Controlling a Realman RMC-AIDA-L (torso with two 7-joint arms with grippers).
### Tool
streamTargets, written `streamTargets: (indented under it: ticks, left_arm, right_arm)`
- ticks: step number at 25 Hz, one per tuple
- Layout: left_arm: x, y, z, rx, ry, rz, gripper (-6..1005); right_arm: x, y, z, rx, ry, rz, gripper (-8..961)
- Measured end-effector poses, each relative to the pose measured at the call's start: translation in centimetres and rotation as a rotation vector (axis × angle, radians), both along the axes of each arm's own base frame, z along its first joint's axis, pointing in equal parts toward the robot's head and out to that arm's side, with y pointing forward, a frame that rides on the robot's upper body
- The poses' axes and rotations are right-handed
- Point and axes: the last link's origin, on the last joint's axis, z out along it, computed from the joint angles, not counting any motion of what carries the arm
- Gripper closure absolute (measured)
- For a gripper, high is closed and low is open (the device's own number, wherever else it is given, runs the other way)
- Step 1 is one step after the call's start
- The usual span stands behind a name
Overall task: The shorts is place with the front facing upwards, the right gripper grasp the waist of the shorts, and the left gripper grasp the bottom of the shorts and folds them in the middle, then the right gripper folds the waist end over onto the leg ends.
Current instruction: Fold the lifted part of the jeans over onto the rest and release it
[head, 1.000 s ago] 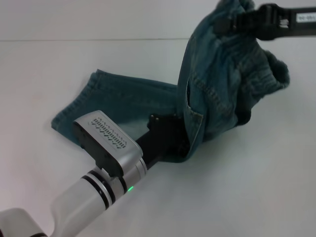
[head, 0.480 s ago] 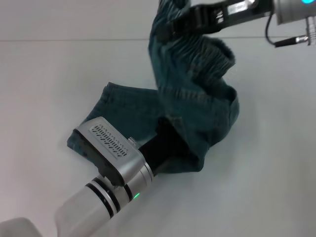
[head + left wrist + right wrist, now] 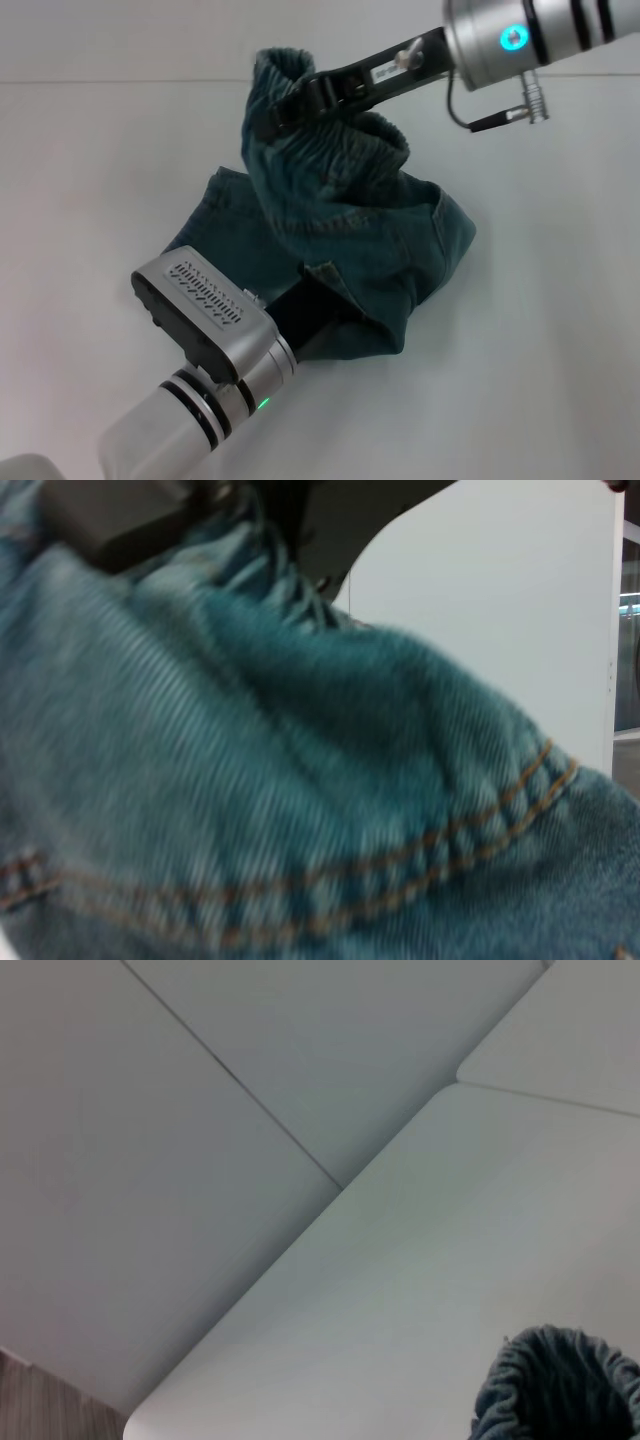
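Head view: right end effector (image 3: 285, 112) clamps the shorts (image 3: 340, 250) waist, lifted above the left end effector (image 3: 318, 312), whose state I cannot tell.

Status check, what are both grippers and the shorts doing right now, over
Right gripper shut on waistband, lifted over legs. Left gripper low under the shorts, fingers hidden. Fold unfinished. Nothing in the way on table.
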Motion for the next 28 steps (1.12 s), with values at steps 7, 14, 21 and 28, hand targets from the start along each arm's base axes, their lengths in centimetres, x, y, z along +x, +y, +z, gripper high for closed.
streamTargets:
  ticks: [7, 14, 21, 28]
  left_arm:
    - [0.0, -0.1, -0.1, -0.004, 0.001, -0.001, 1001]
    - [-0.1, -0.1, 0.0, -0.004, 0.001, -0.001, 1001]
    - [-0.1, -0.1, 0.0, -0.004, 0.001, 0.0, 1001]
    - [-0.3, -0.2, 0.0, -0.004, 0.001, 0.01, 1001]
  right_arm:
    - [-1.2, 0.0, -2.8, 0.0, -0.047, 0.016, 836]
    - [-0.8, -0.4, -1.6, -0.02, -0.062, 0.003, 753]
    - [-0.5, -0.3, 0.1, -0.028, -0.068, -0.001, 597]
    - [1.4, -0.7, 3.5, -0.022, 0.042, -0.054, 249]
